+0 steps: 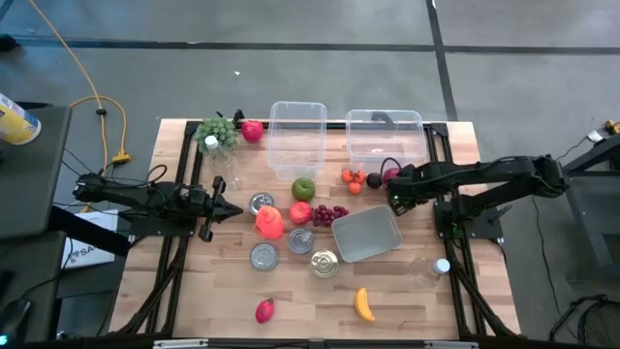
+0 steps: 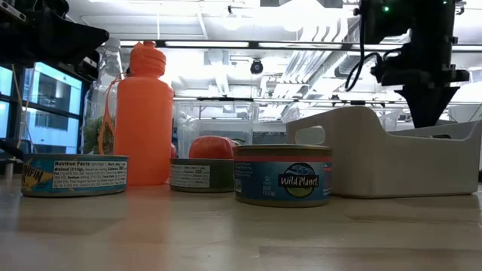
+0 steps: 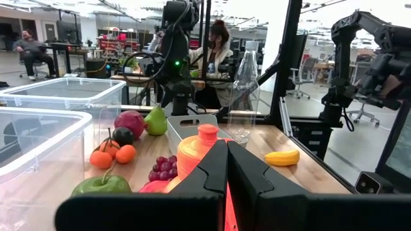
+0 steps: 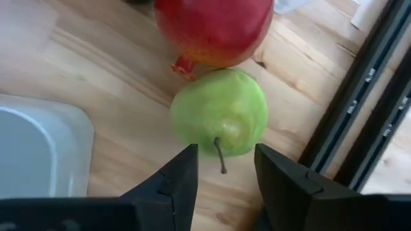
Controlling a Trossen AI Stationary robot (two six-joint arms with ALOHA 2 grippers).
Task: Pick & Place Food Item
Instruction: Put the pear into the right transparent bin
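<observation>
While the approach is under way: the right gripper (image 4: pixel 225 168) is poised directly over a green pear (image 4: pixel 219 112), its stem seen between the parted fingers.
Step in hand: reach and alignment for the pick; nothing is gripped yet.
Right jaws: partly parted and empty, standing to either side of the pear's stem end without touching the fruit.
Pear location: on the wooden table (image 1: pixel 417 301), at the right side near the dark frame rail, touching a red pomegranate (image 4: pixel 213 25) just beyond it; the grey tray (image 4: pixel 35 151) lies close beside.
Left gripper (image 1: pixel 221 206): parked well above the table's left, fingers clenched together, nothing held.
Next move, as judged: a straight descent is called for, jaws kept wide enough to clear the pear's sides, then closure below the widest part.
Risk: the pomegranate may be nudged, or the pear rolled.
</observation>
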